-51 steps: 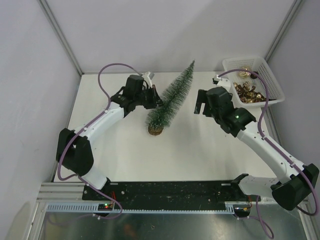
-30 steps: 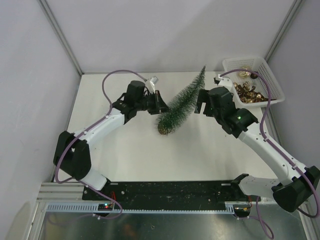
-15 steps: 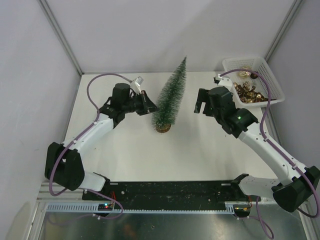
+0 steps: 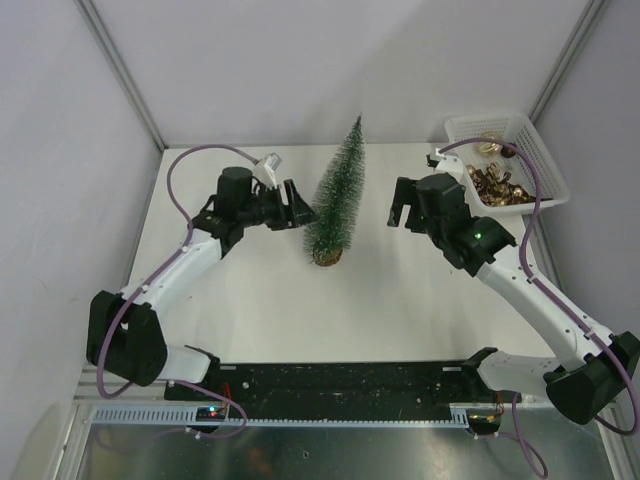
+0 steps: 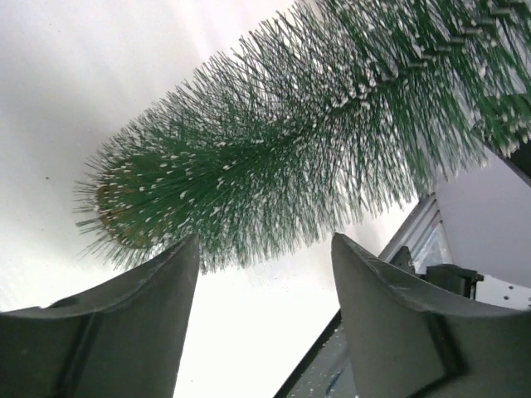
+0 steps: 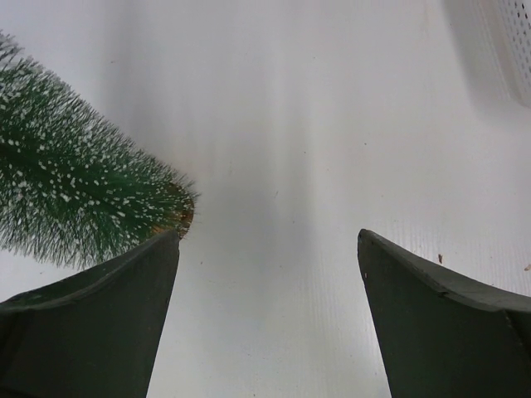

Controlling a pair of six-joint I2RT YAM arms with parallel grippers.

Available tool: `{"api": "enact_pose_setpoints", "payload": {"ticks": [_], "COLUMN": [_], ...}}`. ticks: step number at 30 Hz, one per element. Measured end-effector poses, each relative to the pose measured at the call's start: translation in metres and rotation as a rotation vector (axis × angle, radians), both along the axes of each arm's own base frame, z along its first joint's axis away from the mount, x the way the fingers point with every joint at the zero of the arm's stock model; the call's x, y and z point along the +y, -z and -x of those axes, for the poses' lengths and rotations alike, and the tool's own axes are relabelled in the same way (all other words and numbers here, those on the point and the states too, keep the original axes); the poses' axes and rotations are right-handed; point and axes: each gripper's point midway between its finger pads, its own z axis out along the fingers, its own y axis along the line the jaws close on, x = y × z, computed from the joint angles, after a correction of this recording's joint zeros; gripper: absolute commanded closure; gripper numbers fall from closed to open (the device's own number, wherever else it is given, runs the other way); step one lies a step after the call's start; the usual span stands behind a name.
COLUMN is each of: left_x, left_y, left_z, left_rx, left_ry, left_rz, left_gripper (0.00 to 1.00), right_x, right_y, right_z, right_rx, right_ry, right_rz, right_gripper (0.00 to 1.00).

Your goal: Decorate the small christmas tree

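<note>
Subject: the small christmas tree (image 4: 336, 200), a slim cone of frosted dark green bristles on a round tan wooden disc base (image 4: 327, 258). It stands upright on the white table top (image 4: 260, 300), between the two arms. No ornament is visible on its bristles in any view.

Left gripper (image 4: 300, 208): just left of the tree at mid-bristle height, pointing at it. In the left wrist view the jaws stand apart with nothing between them. The tree (image 5: 315, 149) lies just beyond the fingertips and clear of them, as far as can be told.

Right gripper (image 4: 400, 212): near the tree on its right side, apart from it, jaws spread wide and empty. Its wrist view shows the tree's lower bristles (image 6: 75, 207) and base to one side and the basket's edge to the other.

Supplies: the white plastic mesh basket (image 4: 545, 160) sits well to the right of the tree and behind it. The gold ornaments (image 4: 495, 185) are heaped inside it.

Progress, as judged: the tree is set up, but decorating has not begun. Every ornament remains to be fetched and hung.

Change noted: over a second earlier the tree leaned steeply to the right in the left gripper's grasp, its base slightly further left. It has since been brought upright and released, and the left gripper has opened and drawn slightly back. The right arm and basket are unchanged.
</note>
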Motion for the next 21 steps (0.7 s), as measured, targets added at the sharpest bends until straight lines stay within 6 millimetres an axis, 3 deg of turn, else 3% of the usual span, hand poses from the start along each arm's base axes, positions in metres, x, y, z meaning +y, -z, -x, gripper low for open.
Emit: {"api": "enact_pose_setpoints", "payload": {"ticks": [2, 4, 11, 17, 21], "left_x": [0.006, 0.012, 0.029, 0.023, 0.017], "left_y": [0.000, 0.000, -0.012, -0.038, -0.061], "left_z": [0.001, 0.003, 0.018, 0.031, 0.024], "left_rx": [-0.012, -0.020, -0.077, -0.161, -0.260], "left_ry": [0.003, 0.008, 0.051, 0.178, 0.227], "left_rz": [-0.010, -0.024, -0.061, -0.045, -0.056], "left_gripper": [0.06, 0.02, 0.00, 0.00, 0.00], "right_x": [0.000, 0.000, -0.006, -0.004, -0.016], "right_y": [0.000, 0.000, 0.000, 0.003, 0.010], "right_z": [0.000, 0.000, -0.003, -0.003, -0.008], "right_rx": [0.000, -0.001, 0.000, 0.009, 0.025], "right_ry": [0.000, 0.001, 0.017, 0.008, 0.042], "right_rz": [0.000, 0.000, -0.003, -0.018, -0.024], "right_gripper": [0.06, 0.06, 0.05, 0.05, 0.07]}}
